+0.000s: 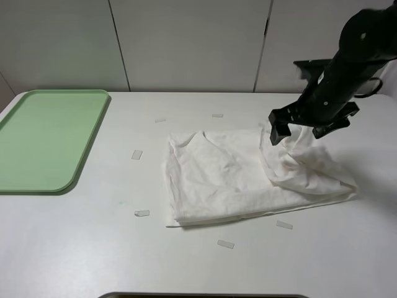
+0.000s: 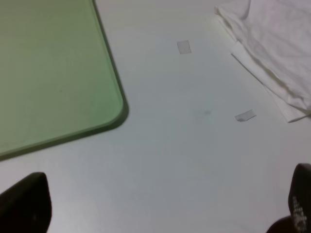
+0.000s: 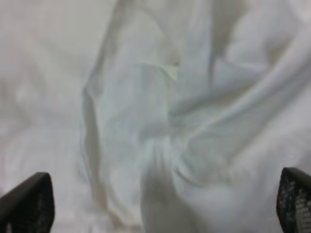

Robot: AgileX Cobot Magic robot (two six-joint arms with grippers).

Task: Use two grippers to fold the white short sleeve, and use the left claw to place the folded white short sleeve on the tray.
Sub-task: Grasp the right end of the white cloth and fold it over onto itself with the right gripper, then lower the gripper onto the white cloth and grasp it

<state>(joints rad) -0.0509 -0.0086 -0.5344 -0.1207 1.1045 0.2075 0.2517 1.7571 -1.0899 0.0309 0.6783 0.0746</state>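
The white short sleeve (image 1: 229, 177) lies partly folded right of the table's (image 1: 186, 261) middle, its right side bunched. Our right gripper (image 1: 303, 131) hovers over that bunch, fingers (image 3: 24, 204) spread wide and holding nothing, likely ready to seize it. Our left gripper (image 2: 163, 208), fingers also spread, hangs over bare table beside the light-green tray (image 1: 43, 139), which sits at the far left corner.

Table (image 1: 74, 248): flat matte white top, fills most of exterior view and runs back to wall. Wall (image 1: 186, 43): pale grey-white panels, thin dark vertical seams (image 1: 119, 43) between them. Few small clear tape strips (image 1: 137, 154) stuck flat on tabletop, scattered, well apart. Dark curved edge (image 1: 205, 295) at near border of view, can't tell what. Light even, diffuse; shadows soft.
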